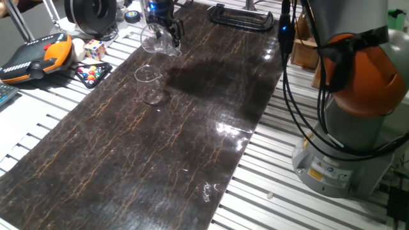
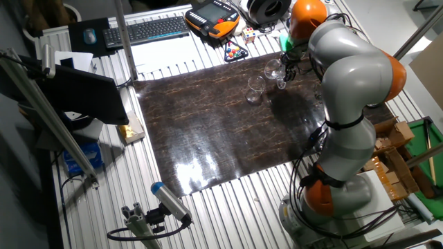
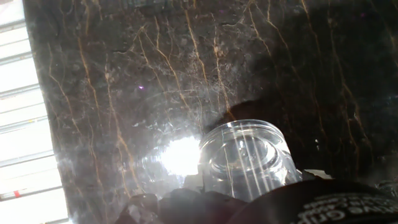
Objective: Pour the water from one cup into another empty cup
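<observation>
The larger clear glass cup [image 1: 155, 40] is held off the table, tilted, in my gripper [image 1: 167, 33] at the far end of the dark marbled mat [image 1: 192, 140]. The gripper is shut on it. The smaller clear glass cup [image 1: 149, 84] stands upright on the mat, just in front of and below the held cup, apart from it. In the other fixed view the held cup [image 2: 275, 69] hangs right of the smaller cup [image 2: 256, 90], with the gripper [image 2: 286, 66] beside it. The hand view shows the held cup [image 3: 245, 158] close up over the mat. I cannot make out the water.
Left of the mat lie an orange-black teach pendant [image 1: 38, 54], a Rubik's cube [image 1: 95, 48] and a tray of coloured balls [image 1: 91, 72]. A black clamp [image 1: 246, 16] lies at the far end. The arm's base [image 1: 345, 147] and cables stand to the right. A keyboard [image 2: 145, 29] lies beyond.
</observation>
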{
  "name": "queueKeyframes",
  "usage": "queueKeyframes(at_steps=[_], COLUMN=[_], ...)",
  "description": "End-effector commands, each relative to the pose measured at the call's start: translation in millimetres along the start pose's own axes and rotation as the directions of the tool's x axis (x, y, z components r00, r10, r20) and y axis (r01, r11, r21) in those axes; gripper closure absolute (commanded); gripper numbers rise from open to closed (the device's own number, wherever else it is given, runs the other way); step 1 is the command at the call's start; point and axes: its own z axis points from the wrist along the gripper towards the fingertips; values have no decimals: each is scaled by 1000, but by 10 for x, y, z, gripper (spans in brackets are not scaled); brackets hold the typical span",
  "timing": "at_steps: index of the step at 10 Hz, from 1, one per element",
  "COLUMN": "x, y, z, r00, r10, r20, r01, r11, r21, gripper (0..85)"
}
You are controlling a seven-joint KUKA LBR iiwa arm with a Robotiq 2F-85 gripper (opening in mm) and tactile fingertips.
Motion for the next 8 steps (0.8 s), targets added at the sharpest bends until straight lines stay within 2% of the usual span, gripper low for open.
queueKeyframes(at_steps=[1, 4, 6, 8], x=[0, -26, -48, -41], y=[0, 0, -15, -17], z=[1, -10, -44, -42], r00=[1000, 1000, 997, 993], r10=[-2, -15, -38, -51], r20=[0, 21, 71, 102], r01=[2, 14, 38, 52], r11=[1000, 1000, 999, 999], r21=[5, 15, 2, -7], gripper=[843, 843, 843, 843])
